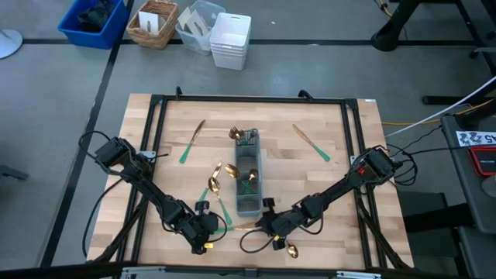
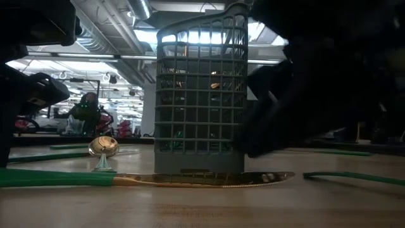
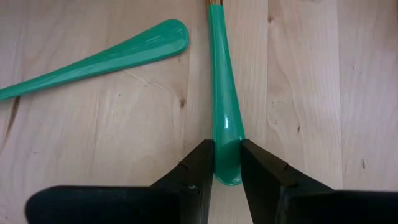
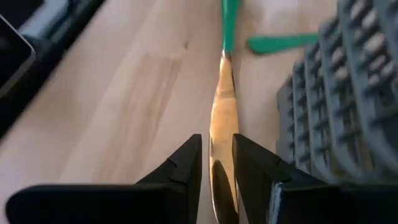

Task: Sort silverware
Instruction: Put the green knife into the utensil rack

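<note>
High view puts your knife (image 1: 240, 226) flat on the worktop (image 1: 341, 163) at 6 o'clock, just off the grey caddy's (image 1: 249, 174) near end. Left claw (image 3: 227, 163) is clamped on its green handle tip; right claw (image 4: 217, 163) is clamped on its gold blade. Only the low view shows it lying against the wood. Open worktop lies at 3 and 9 o'clock.

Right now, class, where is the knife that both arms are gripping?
In the high view the knife lies flat at the table's near edge, just in front of the grey caddy, between the left gripper and right gripper.
</note>
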{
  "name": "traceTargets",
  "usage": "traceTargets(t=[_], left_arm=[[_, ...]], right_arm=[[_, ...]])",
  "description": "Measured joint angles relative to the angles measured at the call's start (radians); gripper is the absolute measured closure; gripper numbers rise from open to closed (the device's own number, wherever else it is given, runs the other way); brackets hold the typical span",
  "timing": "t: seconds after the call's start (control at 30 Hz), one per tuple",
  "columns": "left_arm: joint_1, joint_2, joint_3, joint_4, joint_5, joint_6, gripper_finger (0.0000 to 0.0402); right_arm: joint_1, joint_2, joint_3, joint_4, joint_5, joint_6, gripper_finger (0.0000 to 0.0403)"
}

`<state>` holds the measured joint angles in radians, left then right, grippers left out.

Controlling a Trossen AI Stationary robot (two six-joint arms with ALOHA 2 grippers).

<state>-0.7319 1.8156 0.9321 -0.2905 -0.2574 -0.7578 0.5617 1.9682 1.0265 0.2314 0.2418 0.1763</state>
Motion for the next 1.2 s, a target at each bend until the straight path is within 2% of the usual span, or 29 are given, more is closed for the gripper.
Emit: traceTargets(t=[0.2,0.57,0.87,1.2], left_arm=[[0.0,0.0,0.0,-0.002,0.002,0.001,0.0334],[0.0,-0.002,0.003,-0.007,0.006,0.039,0.0334],[0.0,0.001,0.093,-0.205,0.007,0.138,0.0334],[0.0,0.001,0.113,-0.262,0.007,0.162,0.0334]], right_arm=[[0.001,-0.001,0.036,-0.005,-0.016,-0.05,0.0311],[0.001,-0.002,0.04,-0.034,-0.013,-0.03,0.0311],[0.001,-0.003,0.04,-0.058,-0.024,-0.025,0.0311],[0.001,-0.003,0.04,-0.059,-0.025,-0.025,0.0311]])
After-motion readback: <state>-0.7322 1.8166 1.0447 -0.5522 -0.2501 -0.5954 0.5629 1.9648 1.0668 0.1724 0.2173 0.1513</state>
